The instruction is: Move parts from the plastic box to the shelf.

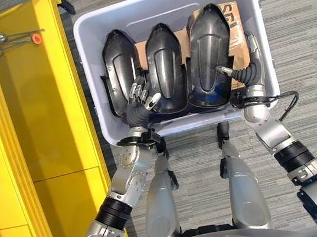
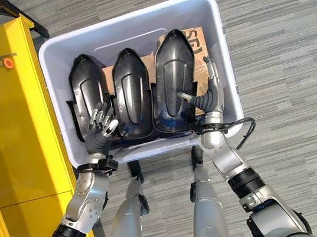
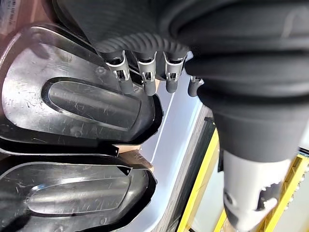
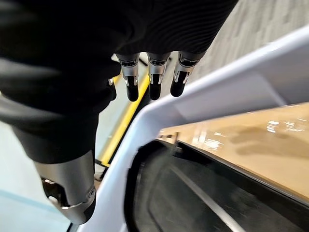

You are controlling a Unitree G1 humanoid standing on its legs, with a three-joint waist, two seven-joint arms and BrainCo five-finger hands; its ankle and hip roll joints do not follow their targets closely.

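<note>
Yellow metal shelf (image 1: 38, 112) runs along the robot's left side of the grey carpet — the largest thing in view, and its flat surface holds none of the parts yet; a few small metal hooks with an orange tag (image 1: 15, 39) lie at its far end. Beside it, close but apart, stands the white plastic box (image 1: 90, 39), its near rim just ahead of both arms.

Inside the box three glossy black moulded plastic shells (image 1: 166, 69) stand side by side, leaving a gap at the right wall, with a sheet of brown cardboard (image 1: 232, 15) behind and under them. All three are in the box, so by my reading the task is at its very beginning: nothing has been carried over, and the whole load is left to move.

The left hand (image 1: 139, 100) hovers over the near end of the leftmost shell, at the gap between it and the middle one, fingers loosely spread and only slightly bent, holding nothing — its wrist view shows the dark tips hanging free above the shell. The right hand (image 1: 247, 66) stands inside the box at the right wall, beside the largest shell, fingers straight and thumb pointing towards that shell, also empty. A first grasp looks like the step in hand.
</note>
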